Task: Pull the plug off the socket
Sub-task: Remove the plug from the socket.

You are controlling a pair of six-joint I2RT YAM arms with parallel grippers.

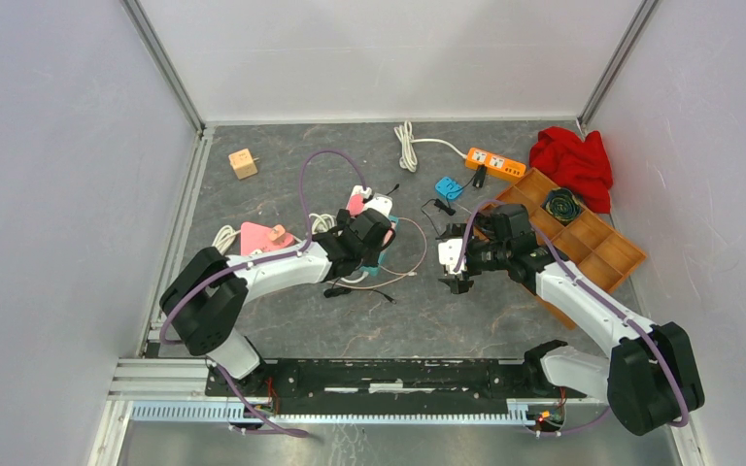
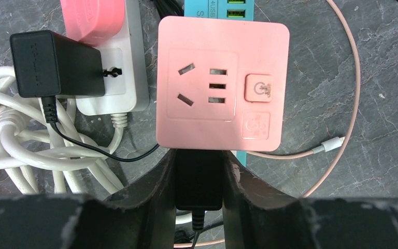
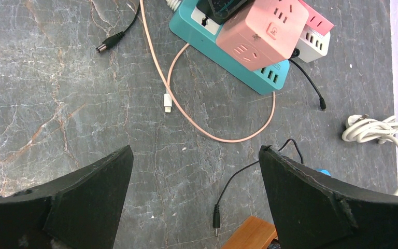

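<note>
Left tool (image 2: 199,162): clamped on black plug (image 2: 199,181) at edge of pink socket cube (image 2: 220,83), forearm low. Right tool (image 3: 196,151): spread wide above bench (image 3: 57,78).

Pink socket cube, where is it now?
In the left wrist view, the pink socket cube sits on the teal power strip, just ahead of the left gripper, whose jaws pinch a black plug; a white strip lies left of it.
</note>
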